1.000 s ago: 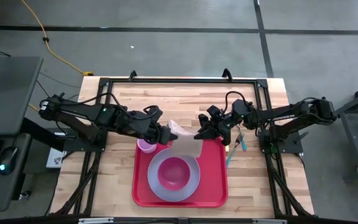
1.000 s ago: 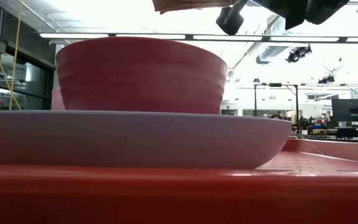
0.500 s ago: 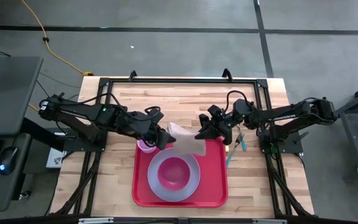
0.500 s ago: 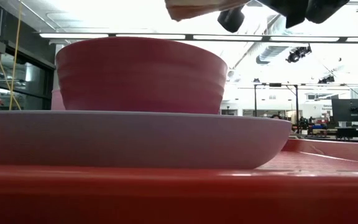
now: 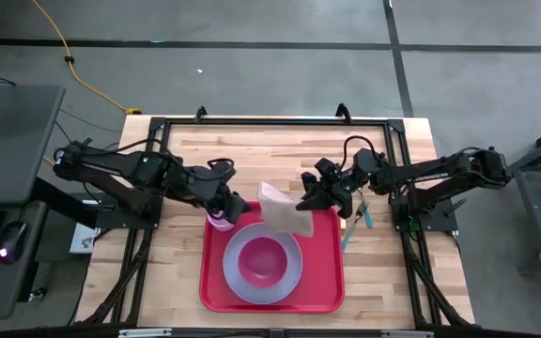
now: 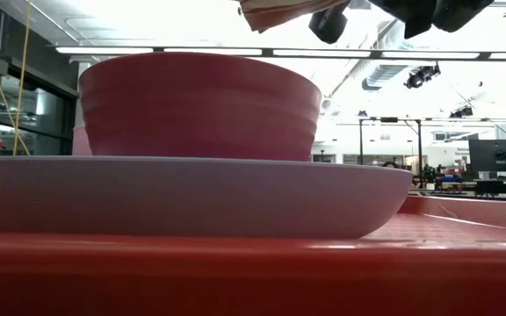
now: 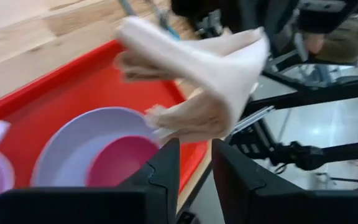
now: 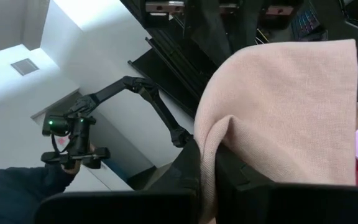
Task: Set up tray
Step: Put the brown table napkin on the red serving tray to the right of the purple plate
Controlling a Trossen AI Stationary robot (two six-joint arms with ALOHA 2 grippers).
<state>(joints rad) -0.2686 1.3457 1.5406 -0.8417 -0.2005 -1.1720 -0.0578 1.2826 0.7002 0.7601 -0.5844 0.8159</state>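
Note:
The red tray (image 5: 328, 282) lies at the table's near middle and carries a lilac plate (image 5: 238, 269) with a pink bowl (image 5: 263, 261) standing on it. A small lilac cup (image 5: 220, 222) stands at the tray's far left corner. My right gripper (image 5: 301, 205) is shut on the tan napkin (image 5: 278, 208), held above the tray's far edge. My left gripper (image 5: 239, 208) is open beside the cup, left of the napkin and apart from it. In the left wrist view the napkin (image 7: 216, 68) hangs beyond the left gripper (image 7: 196, 155). My right gripper pinches the napkin between its two fingers at a bunched fold (image 8: 219, 140) on the cloth's right side, with several layers gathered there. The fingers reach in from the table's right, roughly level. The napkin is lifted clear and spreads slack toward the left.
Teal-handled cutlery (image 5: 360, 221) lies on the wood just right of the tray. A black frame (image 5: 252, 122) runs around the table's far half. Bare wood shows beyond the tray's far edge and on both sides.
My left gripper has drawn back toward the table's left, away from the napkin, and now sits by the cup. The napkin has stayed in my right gripper, shifting slightly rightward over the tray's far edge.

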